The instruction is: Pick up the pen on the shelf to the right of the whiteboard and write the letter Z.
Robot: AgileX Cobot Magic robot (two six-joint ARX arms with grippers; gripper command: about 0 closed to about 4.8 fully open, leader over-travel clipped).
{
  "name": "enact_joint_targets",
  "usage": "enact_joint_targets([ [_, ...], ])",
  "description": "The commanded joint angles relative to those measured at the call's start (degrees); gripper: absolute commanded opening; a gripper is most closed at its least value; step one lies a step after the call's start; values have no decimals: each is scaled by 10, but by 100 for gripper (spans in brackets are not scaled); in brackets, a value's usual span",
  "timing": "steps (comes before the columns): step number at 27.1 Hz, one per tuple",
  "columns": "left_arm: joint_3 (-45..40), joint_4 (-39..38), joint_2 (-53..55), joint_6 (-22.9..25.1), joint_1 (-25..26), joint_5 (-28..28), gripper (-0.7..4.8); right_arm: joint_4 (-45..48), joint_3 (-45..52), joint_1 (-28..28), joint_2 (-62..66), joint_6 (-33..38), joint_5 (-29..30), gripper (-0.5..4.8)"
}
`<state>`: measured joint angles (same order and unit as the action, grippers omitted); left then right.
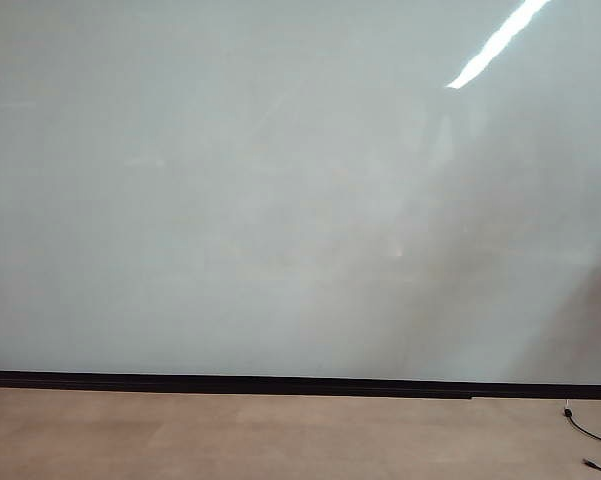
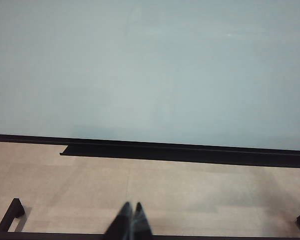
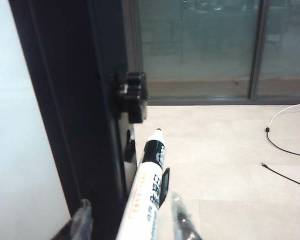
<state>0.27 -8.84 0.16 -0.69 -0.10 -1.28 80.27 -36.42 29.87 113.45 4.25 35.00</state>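
Right wrist view: right gripper (image 3: 132,220), fingers (image 3: 82,217) apart on either side of the pen (image 3: 146,195), not visibly clamped on it. Pen: white barrel with a black band and printed label, lying beside the whiteboard's black frame (image 3: 75,115), close to a black knob (image 3: 132,95). Black cable (image 3: 284,150) on the tan floor (image 3: 229,165) beyond.

Left wrist view: left gripper (image 2: 130,222), fingertips together, above the floor, facing the whiteboard (image 2: 150,65) and its black tray (image 2: 184,152). Board surface blank.

Exterior view: neither gripper visible.
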Motion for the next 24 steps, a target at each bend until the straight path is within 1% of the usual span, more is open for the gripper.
enact_joint_targets([
  [1,1,3,0,2,0,0,-4,9,-2,0,-2,2,3,206],
  [24,1,3,0,2,0,0,-5,10,-2,0,-3,2,-3,206],
])
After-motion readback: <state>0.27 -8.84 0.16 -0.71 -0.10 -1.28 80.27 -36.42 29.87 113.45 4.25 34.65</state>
